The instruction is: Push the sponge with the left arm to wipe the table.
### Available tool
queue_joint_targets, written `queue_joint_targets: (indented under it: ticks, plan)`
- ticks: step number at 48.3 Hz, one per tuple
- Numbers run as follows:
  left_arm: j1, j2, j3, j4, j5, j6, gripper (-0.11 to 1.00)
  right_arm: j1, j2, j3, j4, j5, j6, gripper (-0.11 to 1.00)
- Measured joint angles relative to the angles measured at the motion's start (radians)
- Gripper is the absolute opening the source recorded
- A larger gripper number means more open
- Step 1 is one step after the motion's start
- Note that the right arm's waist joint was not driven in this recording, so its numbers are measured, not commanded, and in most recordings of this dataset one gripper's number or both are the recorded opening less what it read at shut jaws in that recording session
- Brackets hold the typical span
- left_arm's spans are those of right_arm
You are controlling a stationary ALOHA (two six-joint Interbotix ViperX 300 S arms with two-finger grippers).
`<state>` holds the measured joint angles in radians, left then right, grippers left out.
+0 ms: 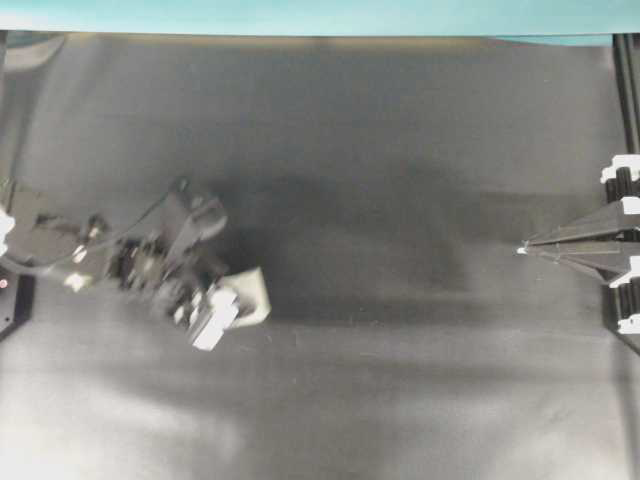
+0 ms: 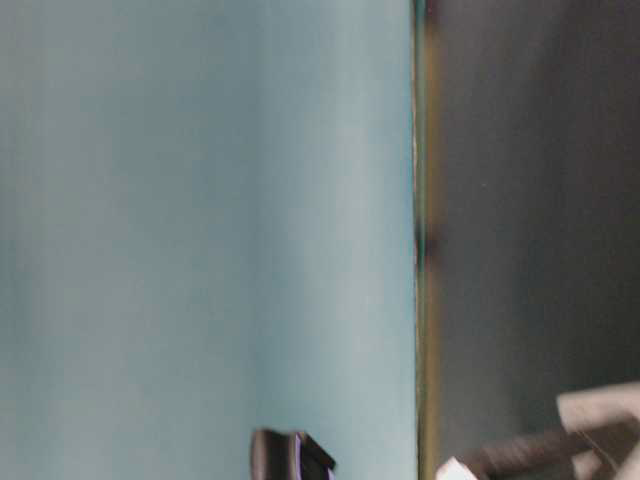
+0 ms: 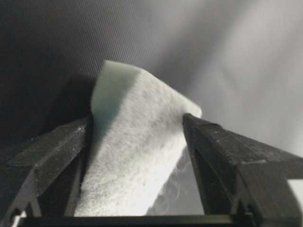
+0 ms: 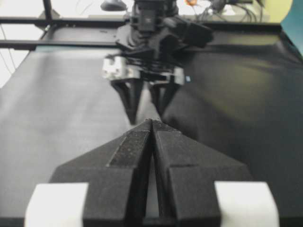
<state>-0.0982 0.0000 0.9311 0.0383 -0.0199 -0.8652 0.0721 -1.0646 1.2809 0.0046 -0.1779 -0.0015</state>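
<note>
The left tool (image 3: 137, 156) clasps the sponge (image 3: 137, 142), long axis pointing ahead, on the desk's (image 1: 400, 150) left; right tool (image 4: 152, 130) clenched, well apart.

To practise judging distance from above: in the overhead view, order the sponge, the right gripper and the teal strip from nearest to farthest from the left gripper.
1. The sponge: between the left gripper's fingers, left of centre.
2. The teal strip: along the top edge.
3. The right gripper: far right, fingers together.
</note>
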Motion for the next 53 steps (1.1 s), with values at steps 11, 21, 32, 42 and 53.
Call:
queue_joint_targets:
  ticks: [11, 21, 32, 42, 53]
  plan:
    - [-0.150, -0.009, 0.020, 0.000, 0.002, -0.118, 0.70, 0.000, -0.006, 0.003, 0.000, 0.000, 0.002, -0.01]
    - [-0.308, -0.008, 0.002, 0.000, 0.008, -0.209, 0.70, 0.000, -0.008, 0.003, 0.000, 0.000, 0.002, -0.01]
    - [-0.405, -0.006, -0.014, 0.000, 0.009, -0.221, 0.70, 0.000, -0.009, 0.003, 0.000, -0.002, 0.002, -0.01]
    - [-0.382, -0.055, -0.014, 0.003, 0.018, -0.153, 0.70, 0.000, -0.011, 0.003, 0.000, -0.002, 0.002, -0.01]
    - [-0.258, -0.252, -0.012, 0.003, 0.080, 0.025, 0.70, 0.000, -0.017, 0.003, 0.000, 0.000, 0.000, -0.01]
